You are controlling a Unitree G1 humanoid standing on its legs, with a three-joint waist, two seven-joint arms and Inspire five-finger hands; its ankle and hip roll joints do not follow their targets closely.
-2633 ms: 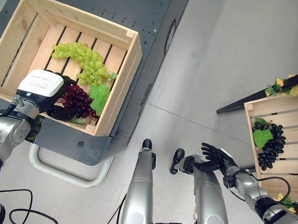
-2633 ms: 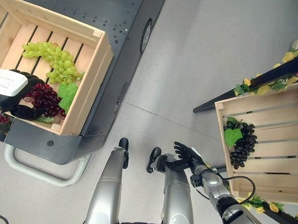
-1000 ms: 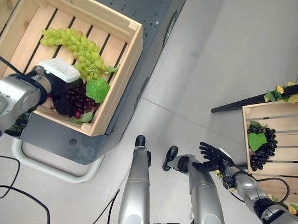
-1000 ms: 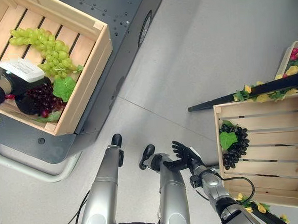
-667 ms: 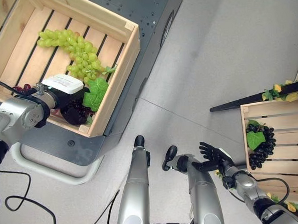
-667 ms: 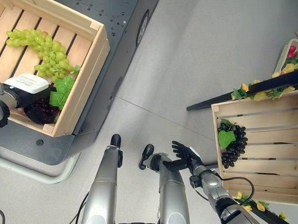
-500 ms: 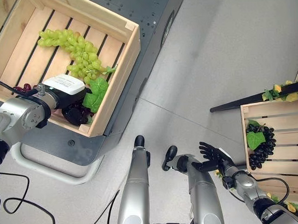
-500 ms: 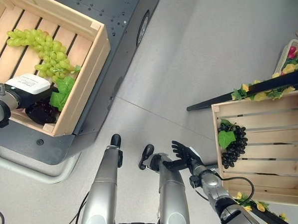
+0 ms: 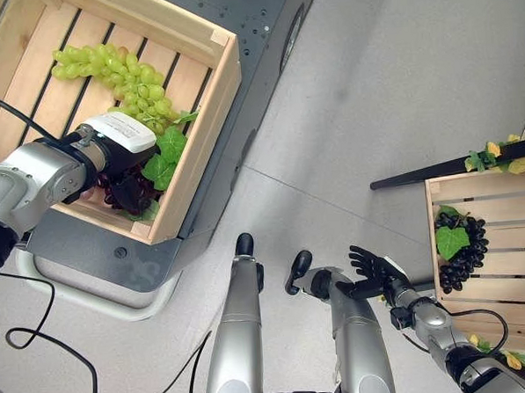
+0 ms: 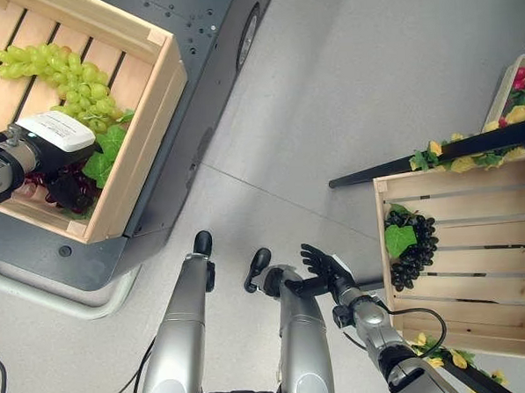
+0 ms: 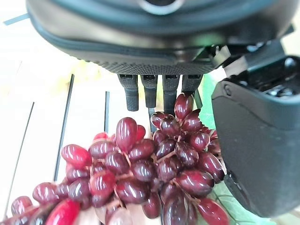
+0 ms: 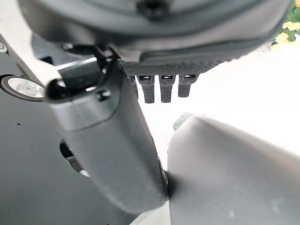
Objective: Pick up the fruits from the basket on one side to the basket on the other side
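Left wrist view: left hand (image 11: 253,140) open over red grapes (image 11: 154,173); glossy, dark-red, oval

1. The left arm reaches in from the robot's left, its silver-grey forearm level and its wrist capped by a white cover.
2. The left hand (image 9: 125,173) points downward; in its wrist view the fingers (image 11: 151,91) hang in a row opposite the thumb, open over a bunch of red grapes (image 11: 154,168).
3. The right arm comes up from the lower right, bent at the elbow.
4. The right hand (image 9: 377,274) hangs low with its fingers spread and relaxed, holding nothing.
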